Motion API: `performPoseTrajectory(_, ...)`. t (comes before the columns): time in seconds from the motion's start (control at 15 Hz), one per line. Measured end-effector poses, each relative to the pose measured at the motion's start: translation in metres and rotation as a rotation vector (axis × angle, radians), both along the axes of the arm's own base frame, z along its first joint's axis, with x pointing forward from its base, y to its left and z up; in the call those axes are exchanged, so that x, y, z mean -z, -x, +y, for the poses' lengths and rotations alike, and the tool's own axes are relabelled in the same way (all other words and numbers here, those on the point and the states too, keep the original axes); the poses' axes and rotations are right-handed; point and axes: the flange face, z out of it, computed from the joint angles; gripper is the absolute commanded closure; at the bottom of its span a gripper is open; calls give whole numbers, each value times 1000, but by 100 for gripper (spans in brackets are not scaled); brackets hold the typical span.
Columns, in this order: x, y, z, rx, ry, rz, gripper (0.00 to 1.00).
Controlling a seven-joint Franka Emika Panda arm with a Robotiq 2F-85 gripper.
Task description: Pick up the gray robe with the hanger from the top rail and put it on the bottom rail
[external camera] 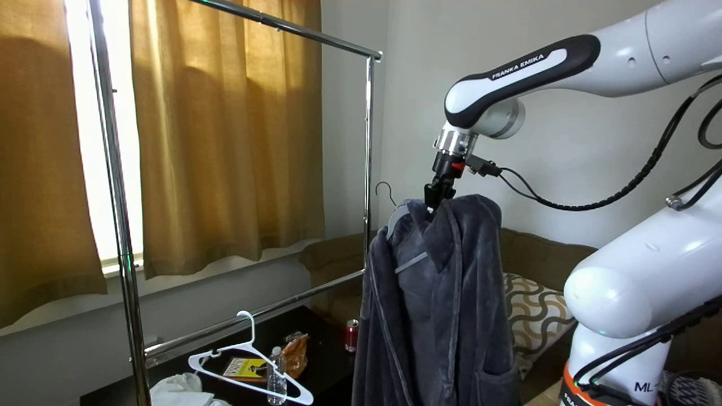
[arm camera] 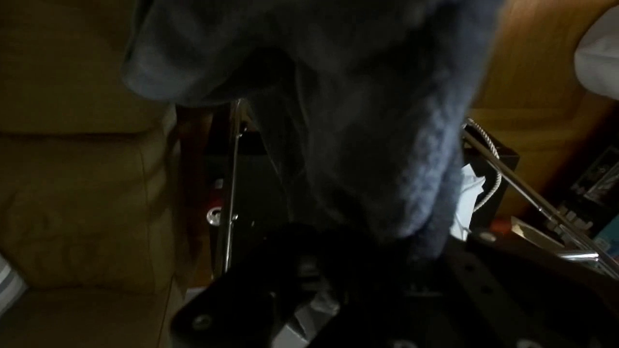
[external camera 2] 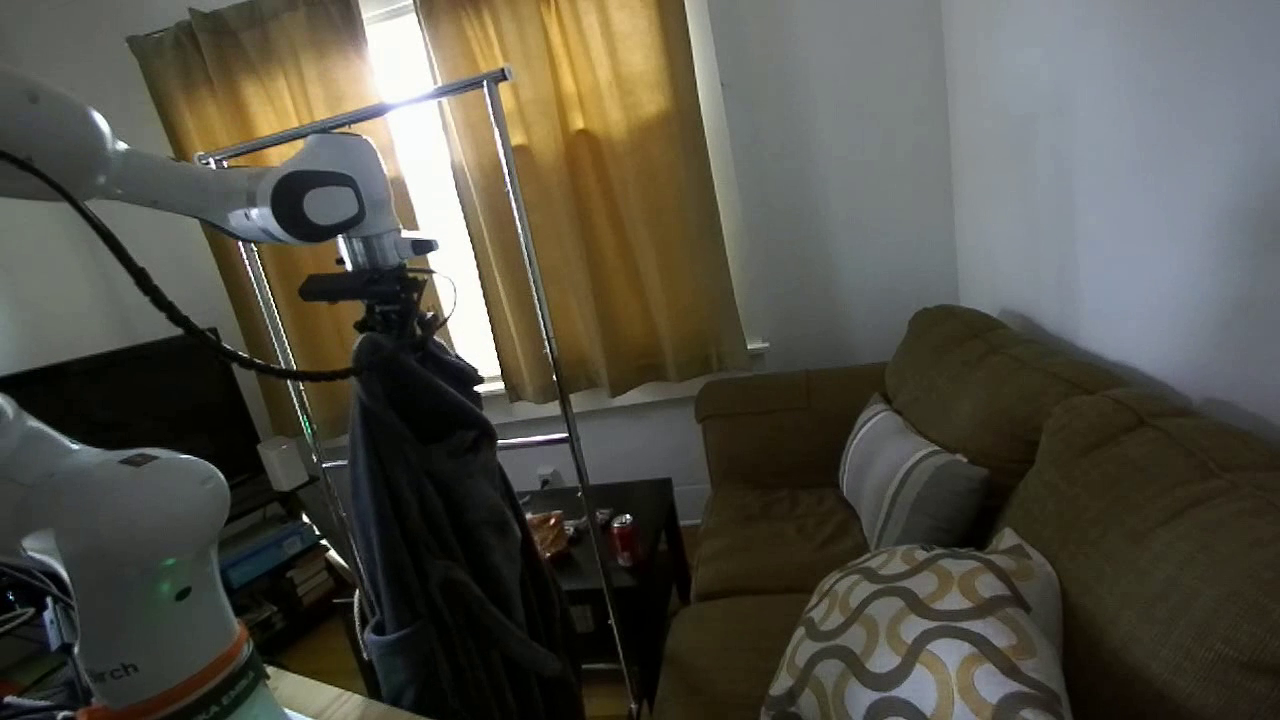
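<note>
The gray robe [external camera: 437, 304] hangs in the air below my gripper [external camera: 434, 197], beside the rack's near pole in an exterior view; it also hangs under the gripper [external camera 2: 395, 325] here [external camera 2: 440, 530]. The gripper is shut on the robe at its collar. The hanger [external camera: 399, 216] sits inside the robe, tilted, its hook [external camera: 385, 186] free of any rail. The top rail [external camera: 304, 29] is above; the bottom rail [external camera: 304, 296] is lower, partly behind the robe. In the wrist view the robe [arm camera: 348, 135] fills the middle and the fingertips [arm camera: 353, 246] are too dark to make out.
A white hanger [external camera: 254, 355] hangs on the bottom rail. Below stands a black table [external camera: 324, 327] with a red can [external camera: 351, 335], a bottle [external camera: 277, 375] and a snack bag [external camera: 295, 355]. The rack's poles [external camera: 369, 141] stand close to the robe. A brown sofa [external camera 2: 800, 430] stands beside it.
</note>
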Motion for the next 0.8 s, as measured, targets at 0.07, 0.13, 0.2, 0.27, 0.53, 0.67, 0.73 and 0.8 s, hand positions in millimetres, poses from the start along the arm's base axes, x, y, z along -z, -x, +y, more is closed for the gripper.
performPoseTrajectory(0.07, 16, -1, 5, 4, -16, 33, 98)
performPoseTrajectory(0.13, 31, -2, 10, 11, -35, 58, 98)
performPoseTrajectory(0.2, 46, -3, 16, 20, -52, 73, 98)
performPoseTrajectory(0.27, 59, -5, 20, 30, -68, 79, 98)
performPoseTrajectory(0.53, 107, -16, 36, 72, -101, 62, 98)
performPoseTrajectory(0.67, 128, -23, 41, 100, -110, 55, 98)
performPoseTrajectory(0.73, 138, -27, 44, 114, -114, 55, 98)
performPoseTrajectory(0.8, 148, -31, 46, 128, -117, 55, 98)
